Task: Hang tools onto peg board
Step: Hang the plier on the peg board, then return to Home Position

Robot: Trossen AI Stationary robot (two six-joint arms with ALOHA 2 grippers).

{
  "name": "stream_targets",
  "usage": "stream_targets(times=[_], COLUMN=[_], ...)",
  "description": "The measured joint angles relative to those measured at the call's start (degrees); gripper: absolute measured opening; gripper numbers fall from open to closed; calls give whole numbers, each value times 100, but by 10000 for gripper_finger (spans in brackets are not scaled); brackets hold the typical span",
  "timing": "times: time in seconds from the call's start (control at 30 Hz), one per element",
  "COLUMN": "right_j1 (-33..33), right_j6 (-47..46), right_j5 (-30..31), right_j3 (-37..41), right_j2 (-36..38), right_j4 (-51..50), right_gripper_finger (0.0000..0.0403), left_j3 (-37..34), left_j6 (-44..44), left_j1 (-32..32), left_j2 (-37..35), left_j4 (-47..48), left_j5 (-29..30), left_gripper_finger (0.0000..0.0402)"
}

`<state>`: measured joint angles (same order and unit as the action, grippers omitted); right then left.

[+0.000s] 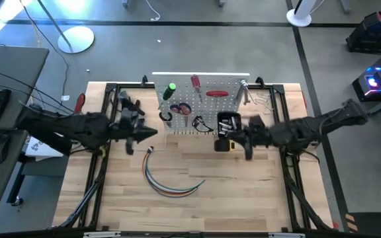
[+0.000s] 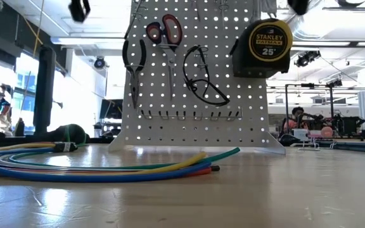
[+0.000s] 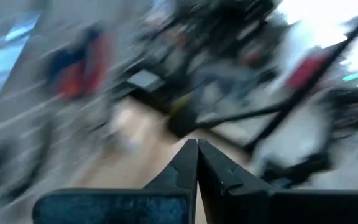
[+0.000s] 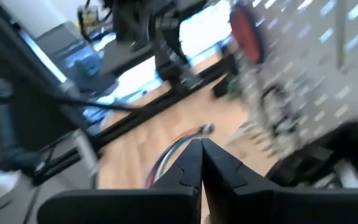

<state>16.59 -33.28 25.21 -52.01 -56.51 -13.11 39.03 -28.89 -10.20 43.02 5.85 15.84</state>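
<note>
The peg board (image 1: 204, 106) stands at the upper centre of the high view, already carrying red-handled scissors (image 2: 165, 30), black pliers (image 2: 134, 60) and a yellow tape measure (image 2: 265, 47); that tape measure looks dense and smooth-cased, best pinched across its flat sides; the left gripper (image 1: 132, 147) and right gripper (image 1: 246, 153) hover over the counter (image 1: 243, 192) below the board, both pressed together and empty.
</note>
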Motion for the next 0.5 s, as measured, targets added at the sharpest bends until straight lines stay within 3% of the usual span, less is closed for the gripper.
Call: stream_targets(times=[0.17, 0.3, 0.4, 0.5], right_j1=[1239, 2169, 2724, 3091], right_j6=[-773, -1686, -2444, -3040], right_j5=[709, 1502, 2138, 2653], right_j3=[0, 0, 0, 0], right_j2=[8, -6, 29, 108], right_j4=[-429, -930, -1465, -1875], right_gripper_finger=[0, 0, 0, 0], left_j3=[-789, -1723, -2184, -2372], left_j6=[146, 7, -105, -124], left_j1=[-821, -1132, -1065, -747], left_j2=[14, 124, 155, 148], left_j4=[-2497, -4137, -4771, -4713], left_j5=[415, 999, 1082, 877], left_gripper_finger=[0, 0, 0, 0])
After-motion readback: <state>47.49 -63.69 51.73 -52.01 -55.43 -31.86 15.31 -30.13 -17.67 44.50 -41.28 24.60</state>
